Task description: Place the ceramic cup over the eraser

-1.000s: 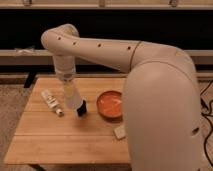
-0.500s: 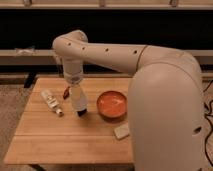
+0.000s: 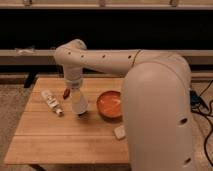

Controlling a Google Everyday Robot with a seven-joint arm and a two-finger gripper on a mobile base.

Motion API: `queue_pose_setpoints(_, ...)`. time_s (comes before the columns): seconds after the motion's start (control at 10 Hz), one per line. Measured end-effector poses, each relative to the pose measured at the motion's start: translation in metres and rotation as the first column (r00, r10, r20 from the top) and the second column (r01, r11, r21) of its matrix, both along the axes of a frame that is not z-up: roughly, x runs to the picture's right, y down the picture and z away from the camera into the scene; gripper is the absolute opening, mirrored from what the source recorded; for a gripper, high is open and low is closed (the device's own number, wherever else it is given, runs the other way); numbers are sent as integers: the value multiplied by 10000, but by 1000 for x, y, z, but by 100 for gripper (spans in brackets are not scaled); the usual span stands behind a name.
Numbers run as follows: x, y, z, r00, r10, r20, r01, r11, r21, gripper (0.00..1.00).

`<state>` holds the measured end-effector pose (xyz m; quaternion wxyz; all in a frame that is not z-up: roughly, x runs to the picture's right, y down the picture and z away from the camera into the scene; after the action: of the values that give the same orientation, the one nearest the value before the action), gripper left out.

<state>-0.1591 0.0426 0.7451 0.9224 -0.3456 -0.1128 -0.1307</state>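
Gripper (image 3: pixel 76 91): above table (image 3: pixel 45 135), clamped on top of upright cup (image 3: pixel 79 102). Cup base at tabletop over a dark object, between bottle (image 3: pixel 51 101) and bowl (image 3: pixel 109 104).

Wooden table (image 3: pixel 45 142) with bottle (image 3: pixel 51 101), bowl (image 3: pixel 109 104)

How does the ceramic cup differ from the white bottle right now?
The ceramic cup stands upright under the hand; the white bottle lies on its side, left of it and apart. The cup is plain and pale; the bottle carries dark markings. The cup is wider, the bottle slimmer. Both are whitish and over the wooden table.
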Motion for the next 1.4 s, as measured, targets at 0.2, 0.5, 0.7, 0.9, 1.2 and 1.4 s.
queue_pose_setpoints(0.2, -2, 17, 12, 10000, 9, -16, -10, 9999, -163, 10)
queue_pose_setpoints(0.5, -4, 38, 23, 9998, 71, 172, -66, 9996, -290, 42)
queue_pose_setpoints(0.7, -4, 45, 26, 9996, 89, 269, -82, 9996, -283, 61)
queue_pose_setpoints(0.9, -6, 47, 28, 9994, 87, 345, -80, 9998, -206, 78)
queue_pose_setpoints(1.2, -8, 44, 33, 9994, -8, 355, 8, 10000, -15, 80)
queue_pose_setpoints(1.4, -17, 35, 32, 9987, -173, 480, 164, 9997, 199, 80)
